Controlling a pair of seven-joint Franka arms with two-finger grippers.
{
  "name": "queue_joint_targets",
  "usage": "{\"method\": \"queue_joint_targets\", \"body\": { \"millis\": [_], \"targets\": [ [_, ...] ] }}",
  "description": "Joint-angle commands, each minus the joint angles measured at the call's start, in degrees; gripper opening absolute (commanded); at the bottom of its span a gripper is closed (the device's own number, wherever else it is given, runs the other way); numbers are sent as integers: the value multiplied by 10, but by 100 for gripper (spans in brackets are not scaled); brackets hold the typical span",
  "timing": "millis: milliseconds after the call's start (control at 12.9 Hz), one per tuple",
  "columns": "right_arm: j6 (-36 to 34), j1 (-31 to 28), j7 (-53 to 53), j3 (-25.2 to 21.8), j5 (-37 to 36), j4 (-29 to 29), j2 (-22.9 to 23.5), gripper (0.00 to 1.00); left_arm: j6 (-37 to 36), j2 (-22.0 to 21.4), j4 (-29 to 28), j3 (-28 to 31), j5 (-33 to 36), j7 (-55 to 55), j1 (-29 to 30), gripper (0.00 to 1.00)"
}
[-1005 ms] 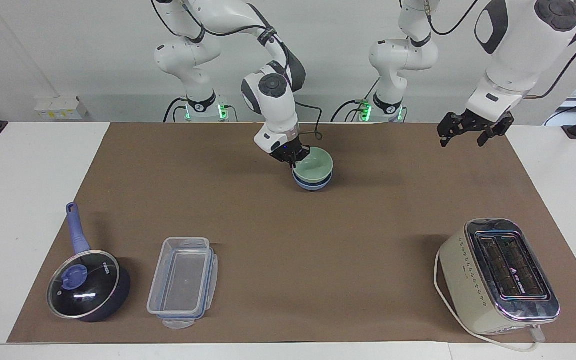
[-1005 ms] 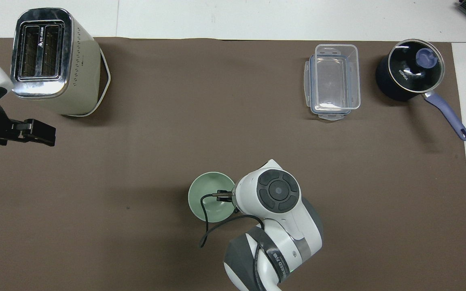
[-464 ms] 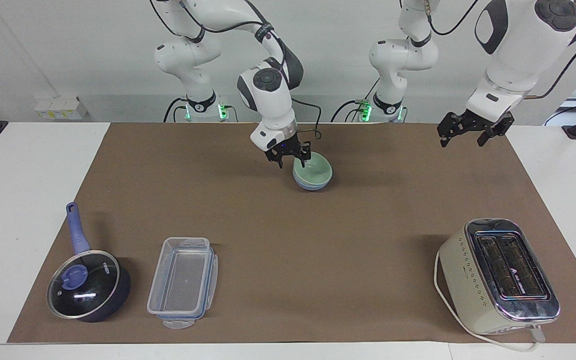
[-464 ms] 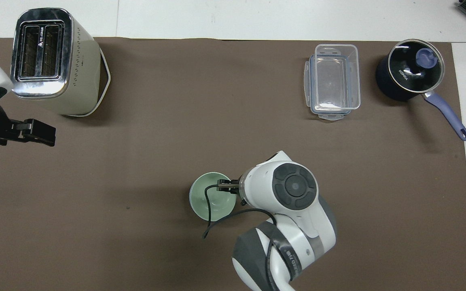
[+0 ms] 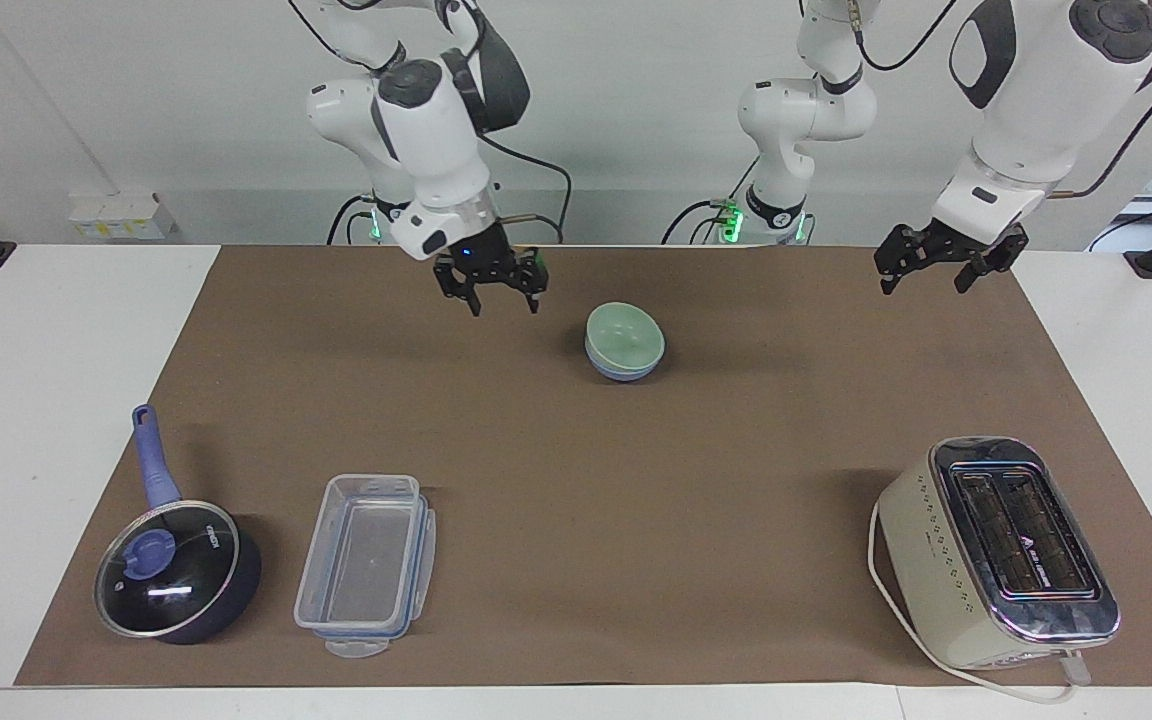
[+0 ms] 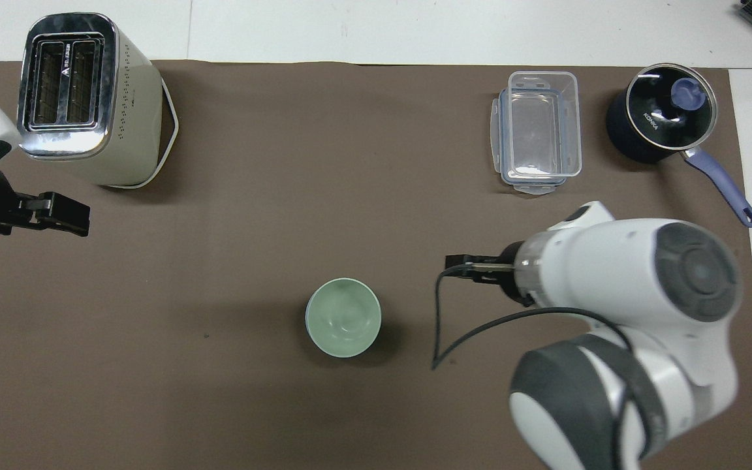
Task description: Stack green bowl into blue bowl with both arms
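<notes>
On your brown mat the green bowl sits nested in the blue bowl, so the stacking looks done. Your right gripper hangs with wide empty jaws beside the bowls, and your left gripper waits, jaws wide, over the mat's left-arm end.

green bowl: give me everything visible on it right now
The small round pale mint-green bowl, smooth and matte, sits upright and nested inside the same-size periwinkle-blue bowl, whose wall shows only as a band under its rim. Its inside is empty. The stack stands on the brown table mat, near the robots at mid-table. Only the blue bowl touches it: the open right gripper hangs over the mat beside it, toward the right arm's end.
</notes>
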Motion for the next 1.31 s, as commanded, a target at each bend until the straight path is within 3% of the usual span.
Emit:
{"method": "queue_joint_targets", "body": {
  "millis": [0, 232, 618, 1236],
  "targets": [
    [-60, -92, -103, 6, -16, 43, -12, 100, -12, 3, 8, -4, 10, 2, 4, 100],
    [-135, -128, -121, 9, -109, 154, 29, 100, -12, 3, 8, -4, 10, 2, 4, 100],
    [-278, -151, -111, 5, -141, 353, 123, 100, -11, 3, 8, -4, 10, 2, 4, 100],
    [-335, -154, -112, -27, -127, 363, 104, 100, -12, 3, 8, -4, 10, 2, 4, 100]
  ]
}}
